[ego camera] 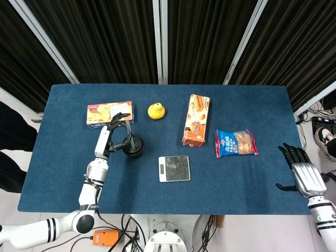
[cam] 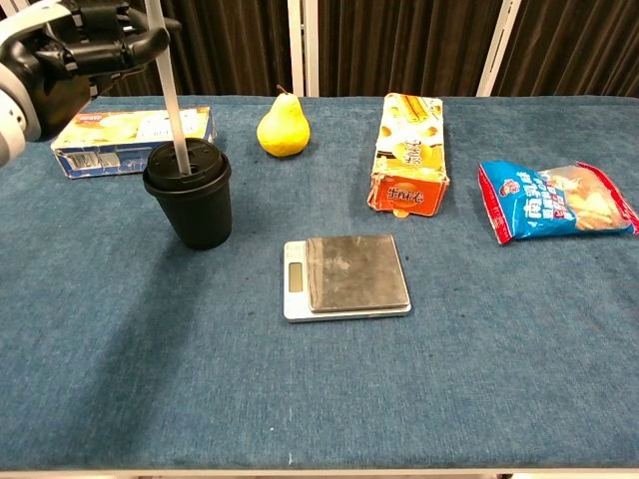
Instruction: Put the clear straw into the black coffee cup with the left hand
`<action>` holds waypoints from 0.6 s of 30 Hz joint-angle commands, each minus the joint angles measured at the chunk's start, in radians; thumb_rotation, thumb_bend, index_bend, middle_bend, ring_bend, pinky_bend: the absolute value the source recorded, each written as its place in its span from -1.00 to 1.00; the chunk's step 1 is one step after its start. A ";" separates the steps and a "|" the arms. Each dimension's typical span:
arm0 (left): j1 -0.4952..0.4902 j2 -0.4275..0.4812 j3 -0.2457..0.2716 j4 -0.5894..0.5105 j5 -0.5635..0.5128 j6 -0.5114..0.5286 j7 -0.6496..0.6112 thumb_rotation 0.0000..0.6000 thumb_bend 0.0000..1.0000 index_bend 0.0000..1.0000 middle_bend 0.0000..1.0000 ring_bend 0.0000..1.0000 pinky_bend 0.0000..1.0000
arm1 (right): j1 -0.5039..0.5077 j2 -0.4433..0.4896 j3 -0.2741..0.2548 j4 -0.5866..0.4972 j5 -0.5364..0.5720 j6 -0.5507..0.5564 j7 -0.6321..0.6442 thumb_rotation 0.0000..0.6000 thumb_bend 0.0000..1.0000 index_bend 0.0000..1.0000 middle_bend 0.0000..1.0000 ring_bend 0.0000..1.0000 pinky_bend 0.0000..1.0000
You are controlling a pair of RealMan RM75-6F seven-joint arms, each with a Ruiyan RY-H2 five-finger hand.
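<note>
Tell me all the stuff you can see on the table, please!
black coffee cup: one, black, left part of table
clear straw: one, clear, tip at cup lid
pear: one, yellow, back middle
biscuit box: one, yellow and white, behind cup
snack box: one, orange, right of pear
snack bag: one, blue, far right
scale: one, grey, centre
table: one, blue
left hand: holds straw
right hand: off table's right edge, holds nothing
</note>
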 commanded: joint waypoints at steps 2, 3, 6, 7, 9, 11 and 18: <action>0.002 -0.005 0.006 0.010 0.004 -0.001 -0.001 1.00 -0.25 0.13 -0.61 -1.00 -1.00 | 0.000 -0.001 -0.001 0.001 0.002 -0.001 0.001 1.00 -0.78 -1.00 -0.89 -1.00 -0.96; 0.003 -0.006 0.011 0.014 0.013 0.002 0.001 1.00 -0.25 0.10 -0.62 -1.00 -1.00 | -0.001 -0.001 -0.001 0.001 0.002 0.000 0.002 1.00 -0.78 -1.00 -0.89 -1.00 -0.96; 0.006 -0.006 0.029 0.019 0.036 0.004 0.010 1.00 -0.25 0.01 -0.64 -1.00 -1.00 | -0.001 0.000 0.000 0.001 0.003 0.003 0.002 1.00 -0.78 -1.00 -0.89 -1.00 -0.96; 0.006 -0.006 0.035 0.022 0.043 0.005 0.015 1.00 -0.26 -0.05 -0.66 -1.00 -1.00 | -0.001 0.000 0.001 0.001 0.003 0.003 0.003 1.00 -0.78 -1.00 -0.89 -1.00 -0.96; 0.007 -0.008 0.045 0.026 0.059 0.008 0.020 1.00 -0.26 -0.18 -0.68 -1.00 -1.00 | -0.001 0.000 0.001 0.000 0.002 0.003 0.003 1.00 -0.78 -1.00 -0.89 -1.00 -0.96; 0.009 -0.008 0.052 0.027 0.070 0.010 0.021 1.00 -0.26 -0.32 -0.69 -1.00 -1.00 | -0.001 0.000 0.001 -0.001 0.002 0.005 0.003 1.00 -0.78 -1.00 -0.89 -1.00 -0.96; 0.022 0.006 0.073 0.022 0.125 0.040 0.030 1.00 -0.28 -0.64 -0.73 -1.00 -1.00 | -0.002 0.002 0.002 -0.004 0.002 0.010 0.003 1.00 -0.78 -1.00 -0.89 -1.00 -0.96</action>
